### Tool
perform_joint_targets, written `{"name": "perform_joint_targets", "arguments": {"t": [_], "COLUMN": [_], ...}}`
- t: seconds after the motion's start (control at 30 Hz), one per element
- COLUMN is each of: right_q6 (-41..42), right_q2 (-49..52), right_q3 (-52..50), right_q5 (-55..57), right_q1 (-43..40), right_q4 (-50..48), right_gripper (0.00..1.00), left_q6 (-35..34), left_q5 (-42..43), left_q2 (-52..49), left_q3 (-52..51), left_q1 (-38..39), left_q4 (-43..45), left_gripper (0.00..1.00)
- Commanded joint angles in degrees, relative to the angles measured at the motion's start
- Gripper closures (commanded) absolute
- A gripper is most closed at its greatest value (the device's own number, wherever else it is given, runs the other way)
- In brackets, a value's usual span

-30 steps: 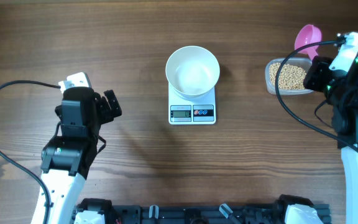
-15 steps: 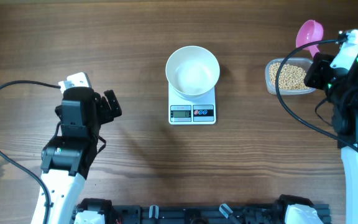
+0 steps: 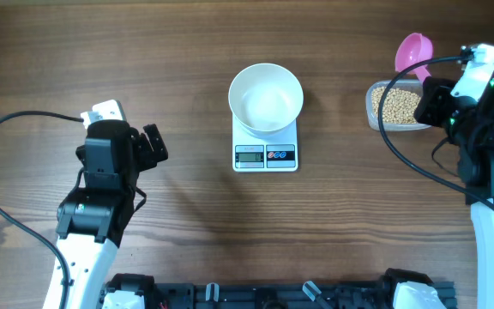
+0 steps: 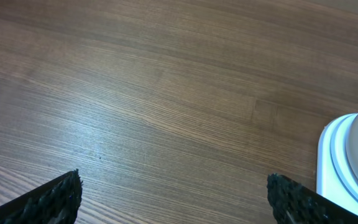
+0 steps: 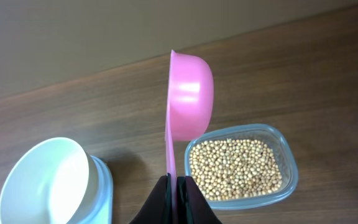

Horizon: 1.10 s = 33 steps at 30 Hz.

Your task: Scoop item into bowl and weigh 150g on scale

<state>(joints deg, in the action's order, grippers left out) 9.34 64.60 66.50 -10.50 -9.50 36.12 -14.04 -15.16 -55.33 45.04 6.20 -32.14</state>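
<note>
- Since a second ago, the pink scoop (image 3: 413,51) has slid a little to the left along the upper right of the overhead view. Your right gripper (image 3: 427,84) has shifted with it. The left arm, bowl and scale sit where they were.
- Count: one white bowl (image 3: 247,81), one scale (image 3: 265,155), one clear tub (image 3: 371,107), one scoop, two grippers and a heap of beans (image 3: 400,106) too many to count.
- Your right gripper (image 5: 174,184) has its jaws pressed together on the scoop's (image 5: 190,93) thin handle, and the cup stands on edge above them.
- The beans (image 5: 234,168) all lie in the tub (image 5: 289,168), just to the right of those jaws in the right wrist view.
- The bowl (image 5: 42,180) sits on the scale at the centre of the overhead frame, well apart from the right gripper.
- Your left gripper (image 3: 148,146) hangs at the left of the frame with its jaws spread wide over bare table (image 3: 187,51).
- In the left wrist view, its fingertips (image 4: 55,198) hold nothing, and the scale's (image 4: 325,155) edge shows at the far right.
</note>
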Motion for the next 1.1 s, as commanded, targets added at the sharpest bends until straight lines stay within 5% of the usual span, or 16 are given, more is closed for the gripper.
{"name": "perform_joint_targets", "arguments": {"t": [0.0, 1.07], "right_q6": [5.16, 5.86], "right_q2": [0.09, 2.67], "right_q3": [0.9, 0.9], "right_q5": [-0.96, 4.94], "right_q1": [-0.02, -0.02], "right_q4": [0.37, -5.22], "right_gripper": [0.96, 0.96], "left_q6": [0.13, 0.13], "left_q5": [-0.35, -0.35], "left_q2": [0.13, 0.13], "left_q3": [-0.04, -0.04], "left_q1": [-0.48, -0.48], "left_q4": [0.13, 0.13], "left_gripper": [0.0, 0.0]}}
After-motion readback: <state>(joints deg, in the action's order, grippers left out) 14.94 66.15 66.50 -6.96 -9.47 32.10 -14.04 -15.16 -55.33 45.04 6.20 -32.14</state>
